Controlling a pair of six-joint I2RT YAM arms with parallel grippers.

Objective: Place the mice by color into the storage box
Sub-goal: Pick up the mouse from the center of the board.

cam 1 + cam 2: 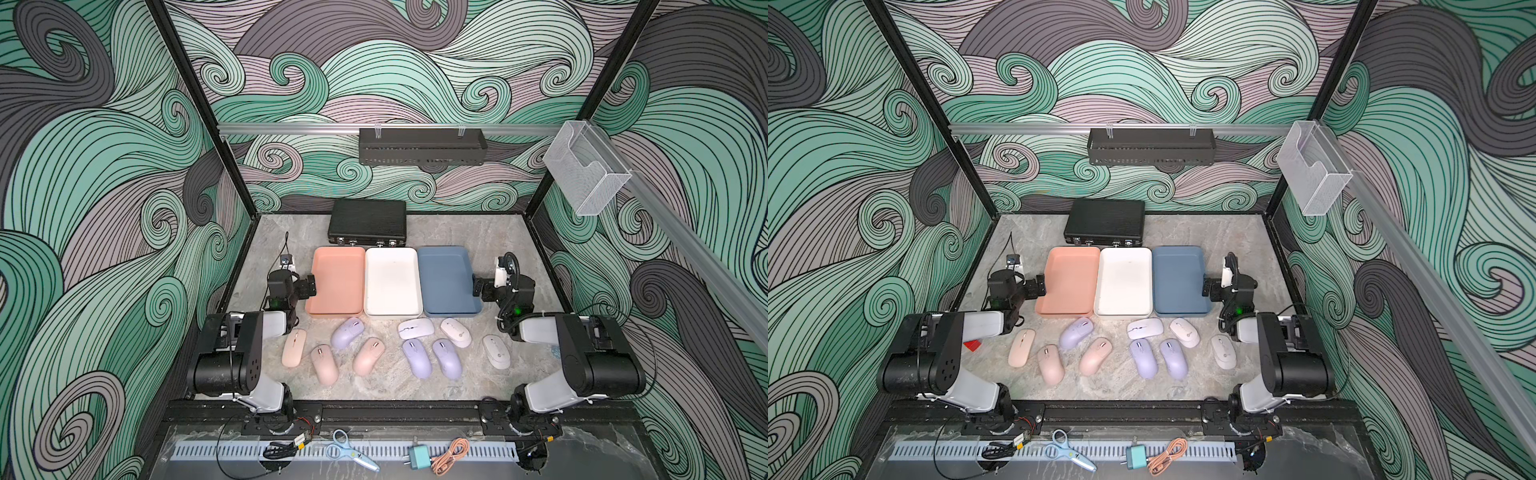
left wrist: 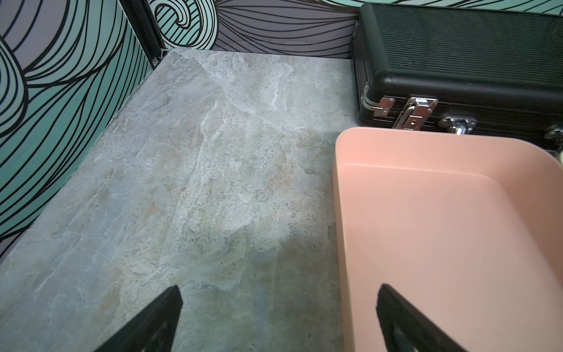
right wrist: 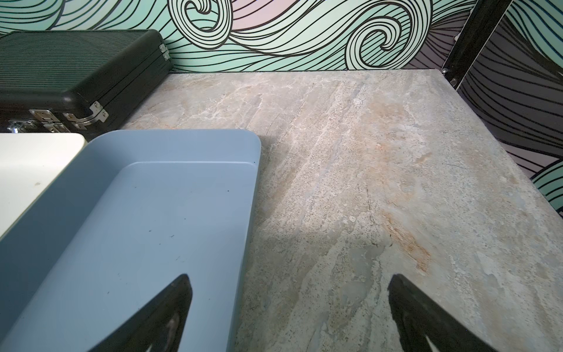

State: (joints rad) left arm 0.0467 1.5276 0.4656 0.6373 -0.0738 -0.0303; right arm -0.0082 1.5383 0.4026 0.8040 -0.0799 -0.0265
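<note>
The storage box is three empty trays in a row: salmon-pink point(image 1: 336, 282), white point(image 1: 392, 282) and slate blue point(image 1: 446, 282). In front of them the mice lie loose on the stone table. Pink mice point(image 1: 294, 348) point(image 1: 325, 365) point(image 1: 368, 356) lie at the left, with one purple mouse point(image 1: 347, 333) among them. Two purple mice point(image 1: 417, 358) point(image 1: 447, 358) and whitish mice point(image 1: 416, 329) point(image 1: 456, 332) point(image 1: 496, 352) lie at the right. My left gripper point(image 1: 309, 286) point(image 2: 278, 301) hangs open and empty over the pink tray's outer rim point(image 2: 341, 243). My right gripper point(image 1: 478, 287) point(image 3: 289, 292) stands open and empty over the blue tray's outer rim point(image 3: 248, 231).
A black briefcase point(image 1: 367, 222) lies behind the trays against the back wall. A black rack point(image 1: 422, 146) and a clear bin point(image 1: 586, 170) hang on the walls. Scissors point(image 1: 349, 451), a charger point(image 1: 417, 456) and an orange cable point(image 1: 451, 455) lie on the front ledge.
</note>
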